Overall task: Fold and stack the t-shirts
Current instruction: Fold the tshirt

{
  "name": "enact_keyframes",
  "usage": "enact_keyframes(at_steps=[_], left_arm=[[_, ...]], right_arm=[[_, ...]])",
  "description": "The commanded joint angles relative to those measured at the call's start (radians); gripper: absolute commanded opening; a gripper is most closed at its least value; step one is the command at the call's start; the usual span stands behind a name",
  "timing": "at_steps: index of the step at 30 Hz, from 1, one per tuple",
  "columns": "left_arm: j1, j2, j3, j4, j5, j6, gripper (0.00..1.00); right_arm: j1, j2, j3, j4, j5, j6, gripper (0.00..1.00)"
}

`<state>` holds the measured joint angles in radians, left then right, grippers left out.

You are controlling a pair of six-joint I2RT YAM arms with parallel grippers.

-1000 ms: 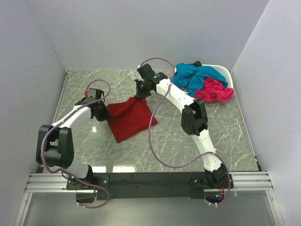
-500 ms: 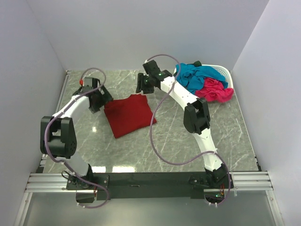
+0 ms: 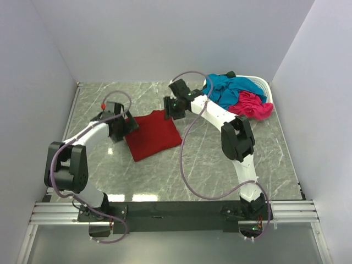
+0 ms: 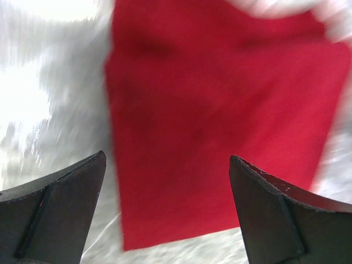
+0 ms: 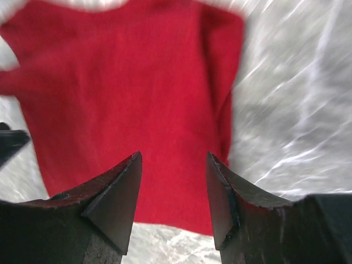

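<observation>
Gap between left gripper and right gripper is filled only by the flat dark red t-shirt. Heaped white basket is met right of right gripper.

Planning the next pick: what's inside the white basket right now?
A teal-blue t-shirt heaped in the white basket and a hot pink t-shirt spilling over its near rim. Anything beneath them is covered.

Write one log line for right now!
dark red cloth t-shirt: folded, lying flat | left gripper: open, empty | right gripper: open, empty

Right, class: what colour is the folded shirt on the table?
The shirt is dark red; see the top view.
</observation>
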<state>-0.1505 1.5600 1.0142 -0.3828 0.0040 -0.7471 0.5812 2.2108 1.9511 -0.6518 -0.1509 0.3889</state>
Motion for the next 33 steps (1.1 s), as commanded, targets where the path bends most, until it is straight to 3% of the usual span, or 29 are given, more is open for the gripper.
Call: enact_keyframes(at_steps=[1,14,20,33], left_arm=[[-0.006,-0.057,-0.084,0.031,0.030,-0.031,0.99],[-0.011,-0.144,-0.276,0.157,0.117,-0.097,0.99],[-0.011,-0.181,-0.299,0.159,0.116,-0.097,0.99],[-0.004,-0.252,-0.411,0.277,0.157,-0.107,0.99]], right_arm=[[0.034,-0.056,-0.070,0.020,-0.013,-0.033,0.57],[0.042,0.049,-0.109,-0.084,0.076,-0.018,0.43],[0.042,0.041,-0.211,-0.060,0.080,-0.010,0.38],[0.040,0.038,-0.276,-0.074,0.065,0.001,0.34]])
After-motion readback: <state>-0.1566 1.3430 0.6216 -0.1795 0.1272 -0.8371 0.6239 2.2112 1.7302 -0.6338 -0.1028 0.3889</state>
